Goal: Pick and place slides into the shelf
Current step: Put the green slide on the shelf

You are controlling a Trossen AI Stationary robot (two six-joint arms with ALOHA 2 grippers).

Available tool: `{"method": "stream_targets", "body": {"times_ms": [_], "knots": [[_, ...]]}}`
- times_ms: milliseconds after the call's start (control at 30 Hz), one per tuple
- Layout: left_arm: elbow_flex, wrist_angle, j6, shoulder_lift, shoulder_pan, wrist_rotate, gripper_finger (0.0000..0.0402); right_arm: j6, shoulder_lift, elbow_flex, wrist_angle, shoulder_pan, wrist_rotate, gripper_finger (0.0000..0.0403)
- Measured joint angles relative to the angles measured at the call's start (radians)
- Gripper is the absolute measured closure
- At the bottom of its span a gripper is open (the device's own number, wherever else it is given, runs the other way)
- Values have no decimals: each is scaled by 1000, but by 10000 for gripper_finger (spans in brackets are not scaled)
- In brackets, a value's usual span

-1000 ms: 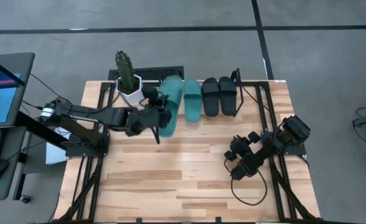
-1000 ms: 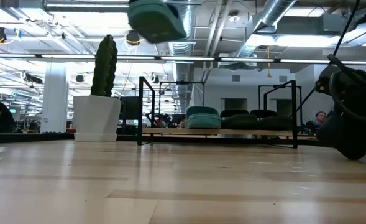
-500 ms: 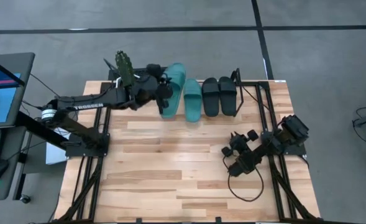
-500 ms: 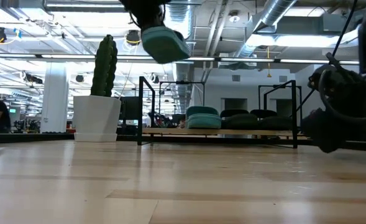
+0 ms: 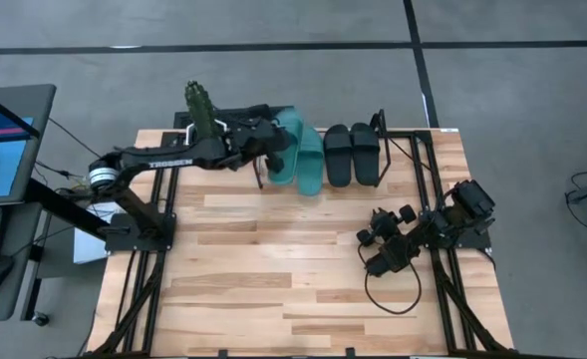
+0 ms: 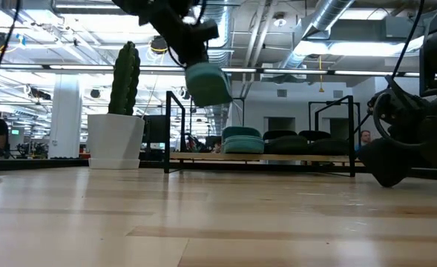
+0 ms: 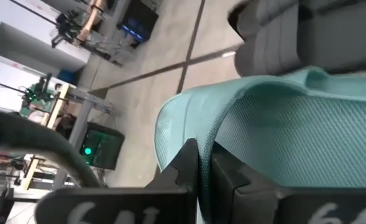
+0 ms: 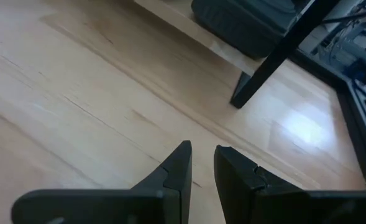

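Carried farther over the shelf (image 5: 378, 122), left tool (image 5: 269, 160) clenched on teal slide (image 5: 285, 145).

Shelf (image 5: 378, 125) mostly hidden under slides, held teal slide (image 7: 282, 137) cut off in left wrist view

From overhead we look straight down; low, we look level across the table (image 6: 203, 222); both catch the shelf (image 5: 378, 125) beyond the left gripper (image 5: 263, 160).

L arm (image 5: 163, 160) stretched far across the table, jaws clamped; R arm (image 5: 442, 227) low at its side, jaws slightly apart.
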Motion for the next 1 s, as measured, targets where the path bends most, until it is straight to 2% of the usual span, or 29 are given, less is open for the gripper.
{"method": "stream_targets", "body": {"times_ms": [367,1000], "knots": [[0,38,-17,108,12,-60,401,-11,3,-3,-47,-6,43,344],[-3,-38,-82,109,39,-111,401,-15,3,-5,-41,-5,36,344]]}}
